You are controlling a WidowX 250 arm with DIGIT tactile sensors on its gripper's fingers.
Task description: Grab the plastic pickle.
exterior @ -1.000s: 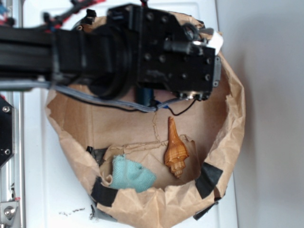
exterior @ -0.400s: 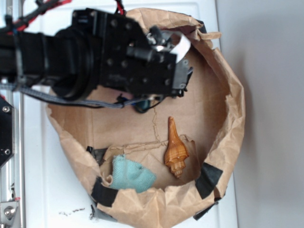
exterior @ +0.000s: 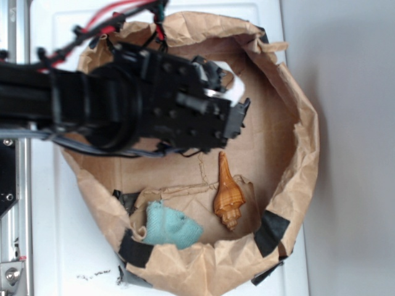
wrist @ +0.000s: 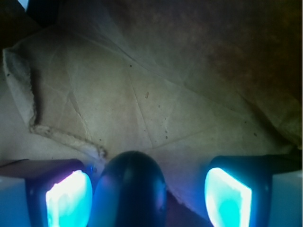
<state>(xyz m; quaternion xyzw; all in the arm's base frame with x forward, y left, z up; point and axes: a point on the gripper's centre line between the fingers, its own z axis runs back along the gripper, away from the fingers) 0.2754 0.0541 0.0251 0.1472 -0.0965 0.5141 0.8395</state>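
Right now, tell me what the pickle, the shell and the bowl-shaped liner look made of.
Pickle: likely smooth plastic, dark with a soft sheen. Shell: glossy orange-brown, ridged spiral; real or moulded, can't tell. Liner: crumpled brown paper, matte and creased, patched with black tape.

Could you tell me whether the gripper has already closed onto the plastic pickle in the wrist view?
No, the plastic pickle sits between the fingers of the gripper, with a clear gap on its right side.

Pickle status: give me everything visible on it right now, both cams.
The smooth dark teal-green plastic pickle shows only in the wrist view: one rounded, glossy end, rising from the bottom edge. It sits between the hand's two glowing fingers, close beside the left one and well apart from the right, over creased brown paper. Contact cannot be told. In the exterior view the black arm hides it.
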